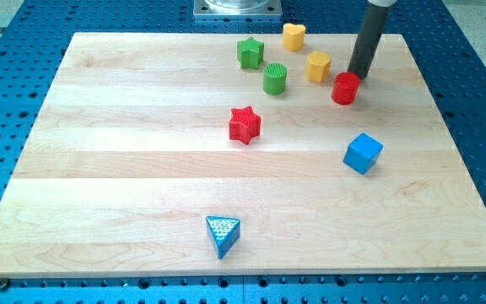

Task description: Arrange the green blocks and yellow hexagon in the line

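Tip (360, 76) down on pale wooden tabletop (125, 169), touching red cylinder block (345, 88) at its upper right. No jaws on this rig, just bare rod.

Near view's top: green star block (251, 52), green cylinder block (275, 78) just below it, yellow hexagon block (317, 66) to view's right, near tip. Yellow heart-like block (293, 35) above.

Best guess: skirt red cylinder, approach hexagon from right, nudge gently leftward into line with greens, avoiding heart.

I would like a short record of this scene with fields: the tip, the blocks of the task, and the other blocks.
tip: my tip is just above the red cylinder, at its upper right
task blocks: green star, green cylinder, yellow hexagon
line: not formed yet
other blocks: yellow heart, red star, blue cube, blue triangle
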### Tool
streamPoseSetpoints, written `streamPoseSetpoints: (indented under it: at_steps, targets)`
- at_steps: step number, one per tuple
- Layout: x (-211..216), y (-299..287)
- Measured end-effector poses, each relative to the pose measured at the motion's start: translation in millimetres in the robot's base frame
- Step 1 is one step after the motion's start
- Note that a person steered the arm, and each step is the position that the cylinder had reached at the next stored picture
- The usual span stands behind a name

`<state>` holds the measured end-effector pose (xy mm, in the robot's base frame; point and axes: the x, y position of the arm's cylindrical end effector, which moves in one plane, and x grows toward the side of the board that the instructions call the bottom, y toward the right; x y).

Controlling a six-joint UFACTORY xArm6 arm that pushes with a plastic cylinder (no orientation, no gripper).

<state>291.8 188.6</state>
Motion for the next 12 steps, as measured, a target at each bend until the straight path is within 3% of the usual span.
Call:
streamPoseSetpoints:
  at_steps: [1, 3, 4, 6, 7, 8, 10, 12]
  targets:
    - [5, -24]
    - [67, -47]
    - [44, -45]
    - [-46, -12]
    - [-27, -73]
    - [25, -109]
    - [16, -107]
    - [22, -144]
